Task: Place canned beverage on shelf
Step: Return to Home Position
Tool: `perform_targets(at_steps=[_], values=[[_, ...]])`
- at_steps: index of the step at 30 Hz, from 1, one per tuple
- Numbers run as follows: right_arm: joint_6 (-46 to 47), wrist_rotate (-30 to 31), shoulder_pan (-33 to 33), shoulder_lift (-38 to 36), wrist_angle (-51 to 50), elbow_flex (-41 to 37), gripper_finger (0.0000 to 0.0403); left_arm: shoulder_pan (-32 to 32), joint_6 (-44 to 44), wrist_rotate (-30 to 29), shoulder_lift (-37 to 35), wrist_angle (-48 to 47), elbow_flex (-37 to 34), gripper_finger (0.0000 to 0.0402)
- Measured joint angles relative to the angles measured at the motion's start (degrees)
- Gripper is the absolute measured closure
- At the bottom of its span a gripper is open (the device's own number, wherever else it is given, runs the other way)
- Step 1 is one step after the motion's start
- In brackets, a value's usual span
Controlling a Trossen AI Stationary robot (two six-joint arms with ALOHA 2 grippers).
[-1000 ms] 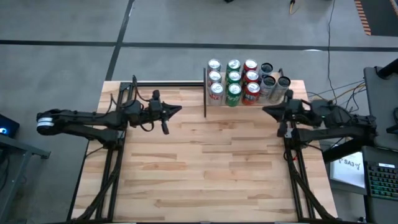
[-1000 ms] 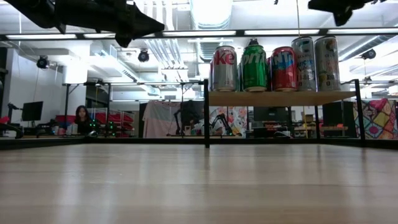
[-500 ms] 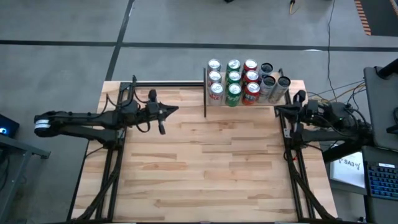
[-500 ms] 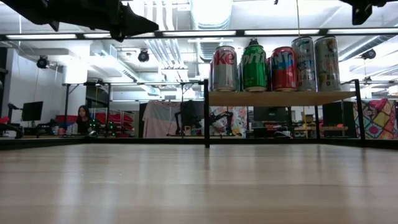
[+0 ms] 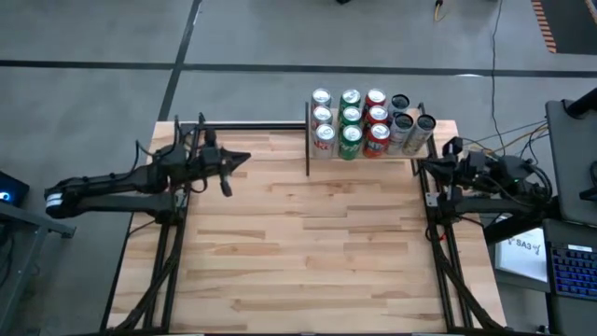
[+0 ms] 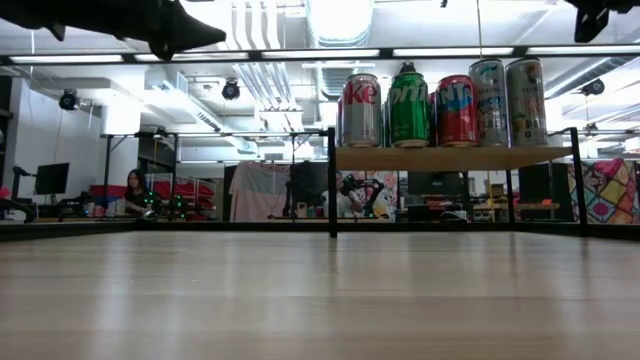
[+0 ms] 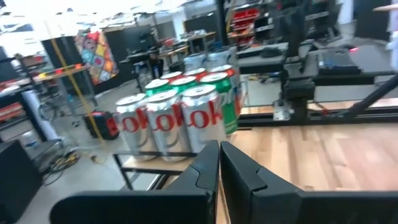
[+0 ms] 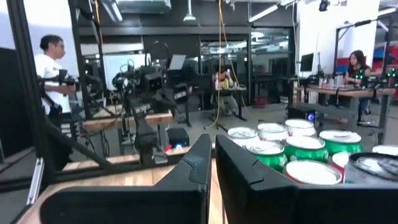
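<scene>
Butcher-block table (image 5: 308, 243) carries the shelf (image 6: 450, 157) at its far edge, soda cans (image 5: 351, 117) standing on it in rows. Left claw (image 5: 244, 157) hangs closed and empty, well apart from the cans; right claw (image 5: 417, 163), closed too, hovers near the shelf's front corner.

Glossy metal cans (image 5: 351, 117), light matt wood shelf (image 6: 450, 157), striped wood tabletop (image 5: 308, 243)

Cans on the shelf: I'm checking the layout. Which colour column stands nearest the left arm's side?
The silver cans with red lettering, at the shelf's end beside the black post; green cans and red cans stand farther along.
</scene>
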Motion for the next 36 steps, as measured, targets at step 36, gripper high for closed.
perform_targets(at_steps=[36], values=[[0.0, -4.1, 0.0, -1.2, 18.1, -16.5, 0.0390, 0.0, -8.3, 1.3, -14.5, 18.9, -21.4, 0.0402]])
